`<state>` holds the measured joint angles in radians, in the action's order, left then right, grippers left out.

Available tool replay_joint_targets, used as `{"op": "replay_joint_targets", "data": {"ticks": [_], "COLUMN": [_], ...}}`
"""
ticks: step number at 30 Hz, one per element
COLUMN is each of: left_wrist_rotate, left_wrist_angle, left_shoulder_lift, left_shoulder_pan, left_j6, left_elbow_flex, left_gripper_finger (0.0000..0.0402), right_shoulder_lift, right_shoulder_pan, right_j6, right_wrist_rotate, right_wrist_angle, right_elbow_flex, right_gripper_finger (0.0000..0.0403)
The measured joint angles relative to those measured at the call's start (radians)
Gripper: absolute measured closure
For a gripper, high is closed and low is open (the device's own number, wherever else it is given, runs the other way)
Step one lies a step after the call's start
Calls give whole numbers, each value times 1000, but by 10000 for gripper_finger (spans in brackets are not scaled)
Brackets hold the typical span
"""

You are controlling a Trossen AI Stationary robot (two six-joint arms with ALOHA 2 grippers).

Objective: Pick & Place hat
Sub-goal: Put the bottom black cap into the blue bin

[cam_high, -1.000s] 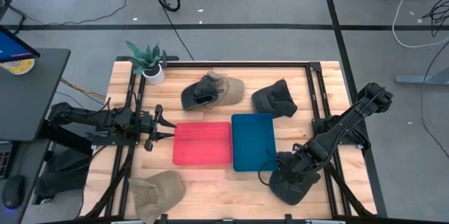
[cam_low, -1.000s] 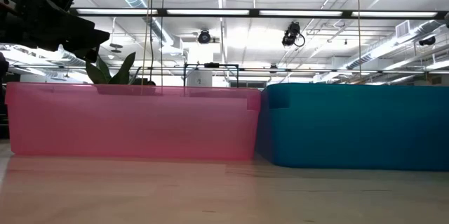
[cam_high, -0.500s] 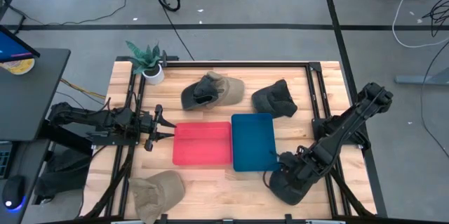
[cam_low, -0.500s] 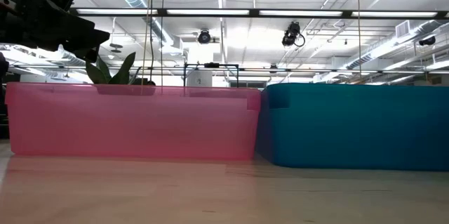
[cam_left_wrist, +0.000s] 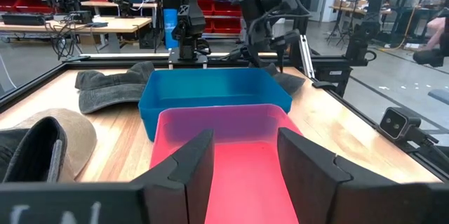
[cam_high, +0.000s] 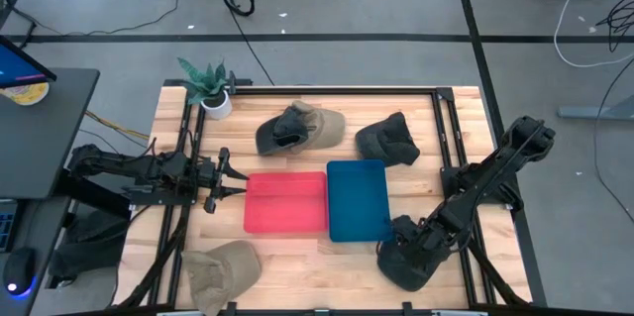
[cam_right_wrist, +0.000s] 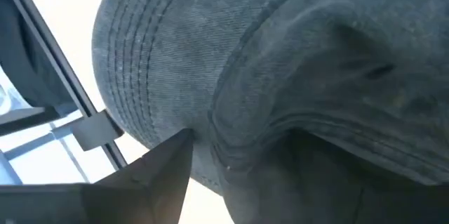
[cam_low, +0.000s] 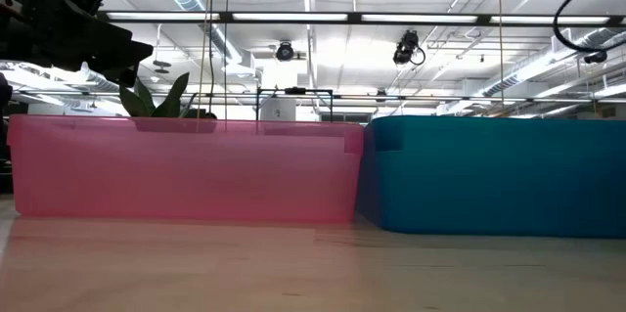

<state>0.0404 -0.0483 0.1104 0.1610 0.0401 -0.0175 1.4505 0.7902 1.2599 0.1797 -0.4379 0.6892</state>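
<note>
High view: right pincer [cam_high: 403,249] is down on the dark hat [cam_high: 404,262] at the near right of the worktop [cam_high: 297,249], just beside the near right corner of the blue bin [cam_high: 357,199]; the right wrist view shows grey stitched cloth pressed against one finger, but I cannot tell if the fingers have closed on it. Hat looks soft, light and floppy, so best pinched at the brim edge or a crown fold; which way its brim points and its long axis cannot be told. Left pincer [cam_high: 230,178] waits open and empty, left of the red bin [cam_high: 286,202].
</note>
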Motion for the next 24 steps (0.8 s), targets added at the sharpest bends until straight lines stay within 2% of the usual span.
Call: {"op": "replay_joint_targets", "data": {"ticks": [6,13,17,24], "left_wrist_rotate": [0,0,0,0], "left_wrist_angle": [0,0,0,0], "left_shoulder_lift": [0,0,0,0], "left_shoulder_pan": [0,0,0,0], "left_j6": [0,0,0,0], "left_elbow_flex": [0,0,0,0], "left_gripper_finger": [241,241,241,241], "right_shoulder_lift": [-8,-55,-88,-117], "right_shoulder_pan": [0,0,12,34], "right_j6": [-8,-4,-8,-111], "right_wrist_rotate": [1,57,70,90], "right_wrist_angle": [12,15,-19,-207], "right_elbow_flex": [-9,-5,25,164], "right_gripper_finger": [235,384,379,395]}}
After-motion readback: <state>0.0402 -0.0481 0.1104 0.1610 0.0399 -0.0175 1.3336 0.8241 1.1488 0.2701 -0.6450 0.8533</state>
